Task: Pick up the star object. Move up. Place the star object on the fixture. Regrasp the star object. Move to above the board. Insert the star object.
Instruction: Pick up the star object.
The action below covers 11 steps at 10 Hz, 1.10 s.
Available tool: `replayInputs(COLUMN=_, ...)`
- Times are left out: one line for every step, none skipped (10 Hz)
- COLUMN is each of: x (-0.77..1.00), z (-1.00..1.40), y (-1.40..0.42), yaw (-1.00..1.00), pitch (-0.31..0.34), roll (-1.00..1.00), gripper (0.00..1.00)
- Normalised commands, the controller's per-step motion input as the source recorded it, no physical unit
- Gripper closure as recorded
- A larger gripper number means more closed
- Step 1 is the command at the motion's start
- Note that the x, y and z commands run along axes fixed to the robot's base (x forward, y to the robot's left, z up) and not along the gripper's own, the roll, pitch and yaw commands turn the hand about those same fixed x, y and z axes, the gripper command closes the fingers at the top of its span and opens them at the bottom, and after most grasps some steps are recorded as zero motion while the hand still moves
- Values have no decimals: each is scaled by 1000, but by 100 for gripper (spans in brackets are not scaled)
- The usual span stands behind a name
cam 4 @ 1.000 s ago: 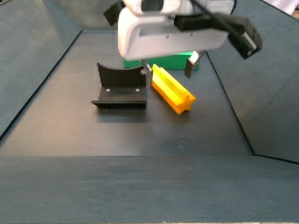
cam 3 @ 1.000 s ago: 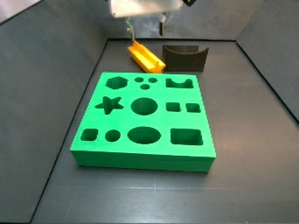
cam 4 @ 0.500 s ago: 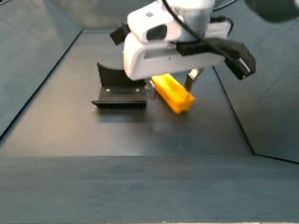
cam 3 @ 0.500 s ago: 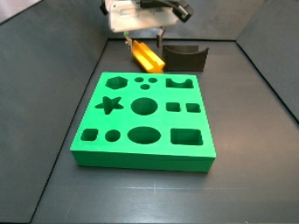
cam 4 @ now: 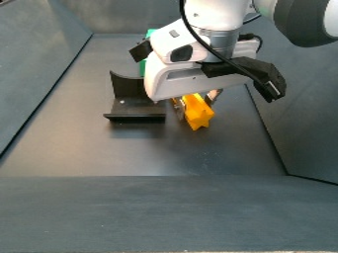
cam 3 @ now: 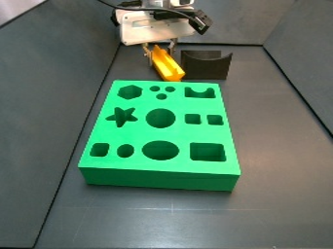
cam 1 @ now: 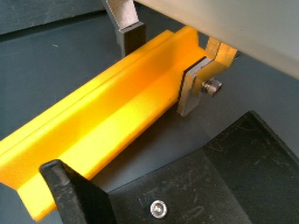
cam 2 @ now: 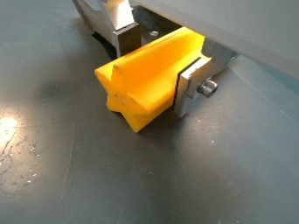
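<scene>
The star object [cam 1: 117, 105] is a long orange-yellow ridged bar lying flat on the dark floor, its star end showing in a wrist view [cam 2: 138, 105]. In both side views it lies beside the fixture [cam 3: 205, 64] [cam 4: 132, 99], under the arm. My gripper [cam 1: 162, 68] [cam 2: 158, 66] is down over the bar with one finger on each side. One silver finger [cam 1: 194, 83] rests against a ridge. The other finger [cam 1: 128, 35] stands a little off the bar, and the jaws are closing. The green board [cam 3: 182, 136] lies nearer the front.
The fixture's dark bracket [cam 1: 239, 175] sits close beside the bar and the gripper body [cam 4: 199, 69]. Dark side walls [cam 3: 72, 88] slope up around the floor. Bare floor [cam 4: 145, 198] spreads beyond the bar's free end.
The gripper has come down from above the bar to floor level, and its fingers now straddle the star object. The bar itself has turned a little.
</scene>
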Motion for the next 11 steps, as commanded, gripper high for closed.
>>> replayInputs(x=0, z=-51, y=0, yaw=0, pitch=-100, roll=-10, gripper=100)
replayInputs(x=0, z=0, y=0, yaw=0, pitch=0, roll=0, gripper=100)
replayInputs(x=0, z=0, y=0, yaw=0, pitch=0, roll=0, gripper=100)
replayInputs(x=0, z=0, y=0, yaw=0, pitch=0, roll=0, gripper=100)
replayInputs(x=0, z=0, y=0, yaw=0, pitch=0, roll=0, gripper=100)
replayInputs(x=0, z=0, y=0, yaw=0, pitch=0, roll=0, gripper=100)
replayInputs(x=0, z=0, y=0, yaw=0, pitch=0, roll=0, gripper=100)
replayInputs(x=0, z=0, y=0, yaw=0, pitch=0, roll=0, gripper=100)
replayInputs(x=0, z=0, y=0, yaw=0, pitch=0, roll=0, gripper=100)
replayInputs(x=0, z=0, y=0, yaw=0, pitch=0, roll=0, gripper=100)
replayInputs(x=0, z=0, y=0, yaw=0, pitch=0, roll=0, gripper=100)
